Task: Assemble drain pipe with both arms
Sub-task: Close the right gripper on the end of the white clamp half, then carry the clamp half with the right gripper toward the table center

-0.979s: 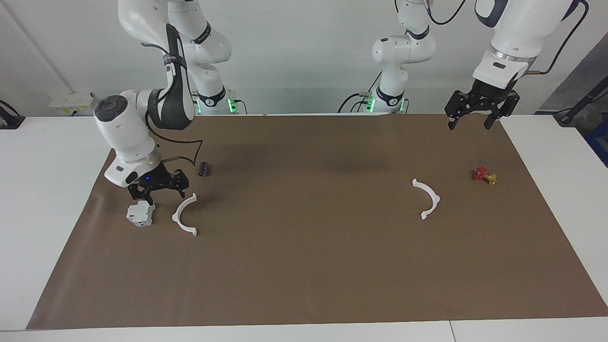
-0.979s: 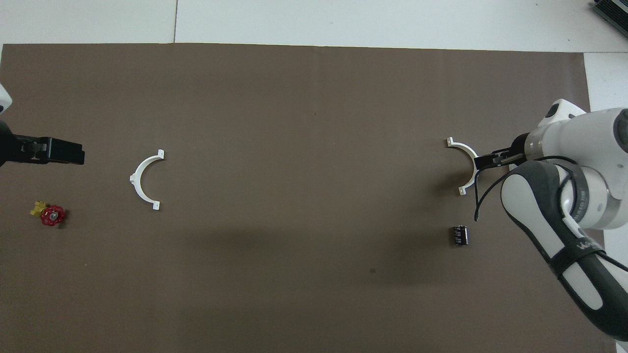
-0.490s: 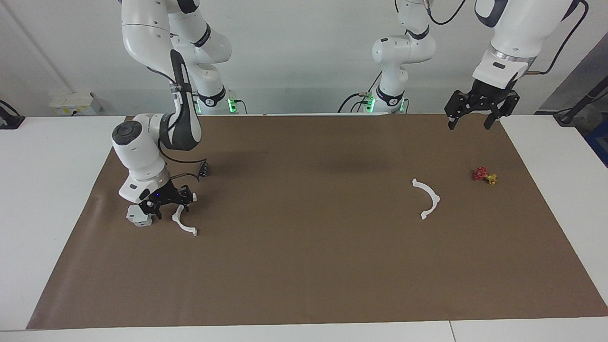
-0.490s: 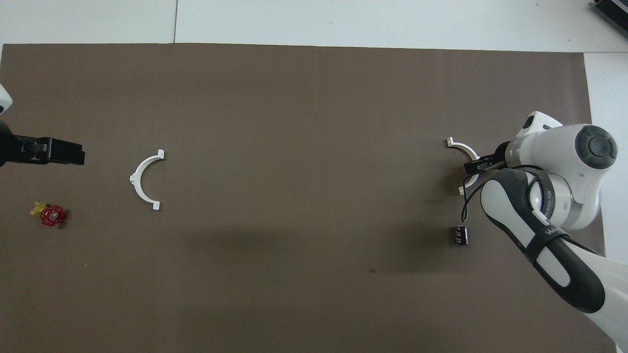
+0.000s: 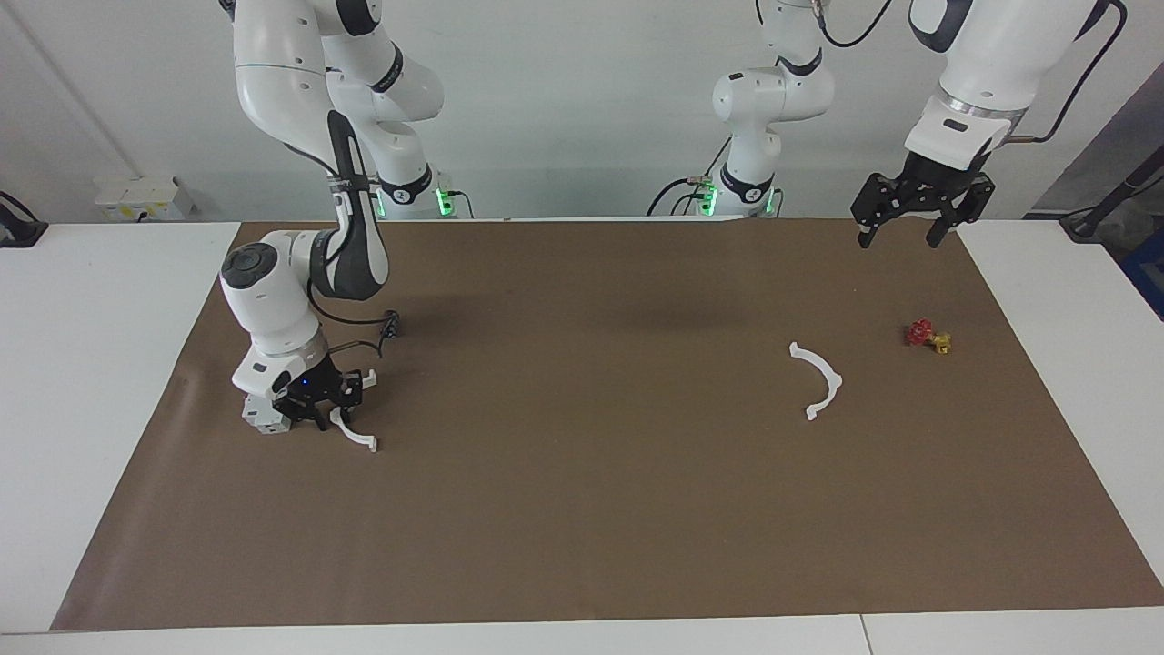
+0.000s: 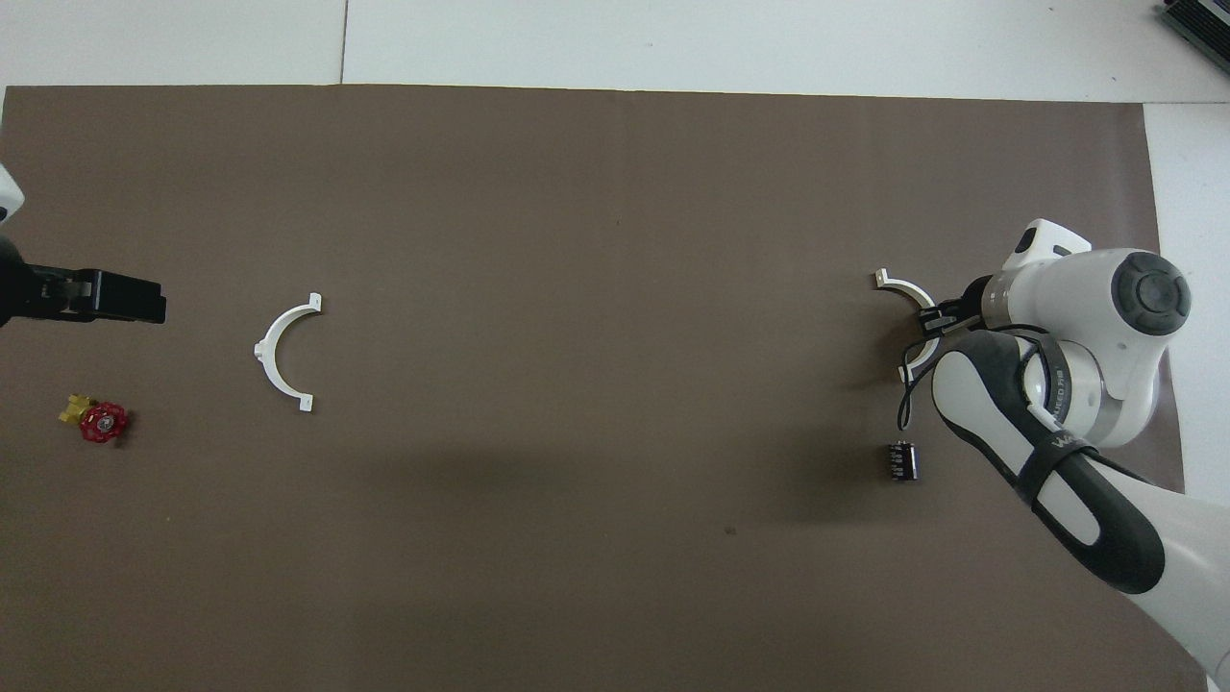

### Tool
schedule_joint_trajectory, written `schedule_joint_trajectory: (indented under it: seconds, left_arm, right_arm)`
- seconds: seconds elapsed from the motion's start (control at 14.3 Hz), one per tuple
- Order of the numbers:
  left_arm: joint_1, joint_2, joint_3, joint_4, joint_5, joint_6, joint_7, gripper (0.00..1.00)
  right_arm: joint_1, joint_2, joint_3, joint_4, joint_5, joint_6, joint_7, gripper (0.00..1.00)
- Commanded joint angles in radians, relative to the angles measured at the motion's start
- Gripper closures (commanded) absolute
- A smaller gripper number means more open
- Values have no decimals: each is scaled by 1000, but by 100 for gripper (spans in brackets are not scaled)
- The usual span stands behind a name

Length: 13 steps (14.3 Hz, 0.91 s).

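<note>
At lower left, the right pincer (image 5: 320,411) is closing on a white half-ring (image 5: 356,438); the left pincer (image 5: 912,221), upper right, hangs spread.

We see matt brown paper-like mat (image 5: 582,509); smooth white plastic half-rings (image 5: 818,377); glossy white arm shells (image 5: 273,300).

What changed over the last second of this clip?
The right gripper swung from above the grey-white block down onto the nearby half-ring and began closing on it. The left gripper waits, open; the other half-ring, black cylinder and red valve stayed put.
</note>
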Motion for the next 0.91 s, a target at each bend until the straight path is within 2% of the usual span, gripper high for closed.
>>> schedule_joint_trajectory:
  seconds: [0.0, 0.28, 0.63, 0.84]
  left_arm:
    - [-8, -1, 7, 6, -14, -12, 2, 0]
    - [-8, -1, 7, 5, -14, -13, 1, 0]
    - [-8, -1, 7, 5, -14, -13, -1, 0]
    - [-8, -1, 7, 5, -14, -13, -1, 0]
  right_arm:
    - [-1, 3, 9, 67, 59, -89, -1, 100]
    - [103, -9, 11, 230, 39, -332, 233, 100]
    - [344, 14, 9, 247, -16, -300, 536, 100]
    - [462, 130, 9, 363, -51, -286, 744, 100]
